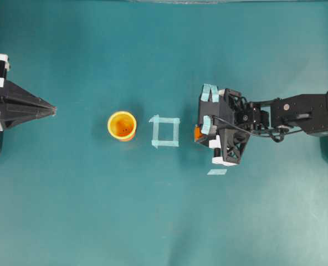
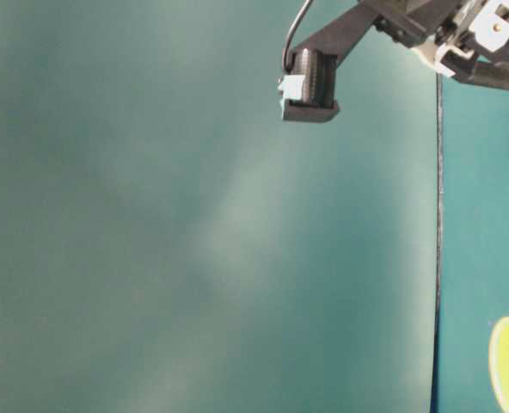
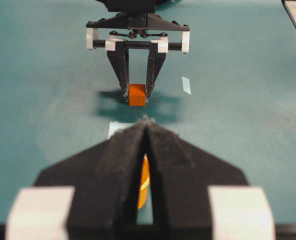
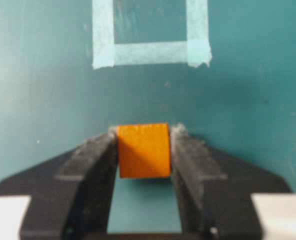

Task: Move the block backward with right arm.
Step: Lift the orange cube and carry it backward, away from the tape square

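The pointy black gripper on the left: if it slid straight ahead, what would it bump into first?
Probably the right arm, which stands right in line with the closed left gripper. On the way it would pass over the round orange-yellow cup and pale blue tape square.

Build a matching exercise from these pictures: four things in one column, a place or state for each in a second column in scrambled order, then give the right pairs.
Things:
1. block
2. cup
3. tape square
4. left gripper

Places or states:
A. shut to a point, at the left edge of the overhead view
B. between the right gripper's fingers
C. flat on the table, between cup and block
D. upright, left of the tape square in the overhead view

Pairs: 1-B, 2-D, 3-C, 4-A
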`<state>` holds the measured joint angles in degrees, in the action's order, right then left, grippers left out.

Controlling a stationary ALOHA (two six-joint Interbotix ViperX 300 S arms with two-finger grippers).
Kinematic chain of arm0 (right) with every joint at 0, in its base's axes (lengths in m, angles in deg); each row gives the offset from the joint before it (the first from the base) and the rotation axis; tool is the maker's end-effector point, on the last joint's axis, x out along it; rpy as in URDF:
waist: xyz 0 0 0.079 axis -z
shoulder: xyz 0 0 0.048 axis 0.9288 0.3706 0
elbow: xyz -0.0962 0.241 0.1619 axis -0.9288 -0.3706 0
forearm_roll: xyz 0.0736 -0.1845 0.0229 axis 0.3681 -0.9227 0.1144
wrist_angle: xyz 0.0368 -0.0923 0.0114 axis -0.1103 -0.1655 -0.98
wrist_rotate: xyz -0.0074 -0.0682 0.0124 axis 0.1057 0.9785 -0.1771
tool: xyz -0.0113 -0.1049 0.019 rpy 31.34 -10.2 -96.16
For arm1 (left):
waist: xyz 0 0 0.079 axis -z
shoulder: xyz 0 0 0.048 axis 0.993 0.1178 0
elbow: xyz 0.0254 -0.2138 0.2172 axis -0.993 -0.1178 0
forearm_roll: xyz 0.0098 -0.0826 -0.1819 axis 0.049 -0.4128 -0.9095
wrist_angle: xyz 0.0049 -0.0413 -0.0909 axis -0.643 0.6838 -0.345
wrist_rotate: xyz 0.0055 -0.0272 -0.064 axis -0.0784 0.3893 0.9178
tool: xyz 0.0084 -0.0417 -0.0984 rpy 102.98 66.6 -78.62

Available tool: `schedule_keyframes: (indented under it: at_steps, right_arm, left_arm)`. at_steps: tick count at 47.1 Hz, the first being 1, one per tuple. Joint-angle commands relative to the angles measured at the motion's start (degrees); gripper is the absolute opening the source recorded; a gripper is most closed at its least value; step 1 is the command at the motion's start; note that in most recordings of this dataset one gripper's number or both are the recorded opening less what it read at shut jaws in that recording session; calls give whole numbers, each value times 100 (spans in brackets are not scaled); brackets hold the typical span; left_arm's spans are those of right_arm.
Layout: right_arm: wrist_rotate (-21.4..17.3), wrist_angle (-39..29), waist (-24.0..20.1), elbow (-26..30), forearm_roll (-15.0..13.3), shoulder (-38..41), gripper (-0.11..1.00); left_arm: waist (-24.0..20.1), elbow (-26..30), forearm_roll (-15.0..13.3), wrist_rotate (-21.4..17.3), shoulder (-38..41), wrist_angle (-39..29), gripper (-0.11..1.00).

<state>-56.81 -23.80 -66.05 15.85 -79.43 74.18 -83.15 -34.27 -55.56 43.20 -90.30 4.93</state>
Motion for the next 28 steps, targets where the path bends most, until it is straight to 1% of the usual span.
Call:
schedule_keyframes:
  at_steps: [1,10,15,23,28]
  right_arm:
    - [-9,-220,-9,229,9,-202,40]
    - [9,-1459,0,703,0,-554,40]
    - [18,-2039,18,932,-9,-694,40]
    - [18,-2628,35,1230,-18,-870,40]
    - [18,-2777,62,1380,-18,-967,40]
  left_arm:
    - [0,176,9,18,9,18,0]
    - [0,176,0,18,9,18,0]
    - [0,176,0,18,9,18,0]
    - [0,176,0,18,9,18,0]
    - [0,176,9,18,9,18,0]
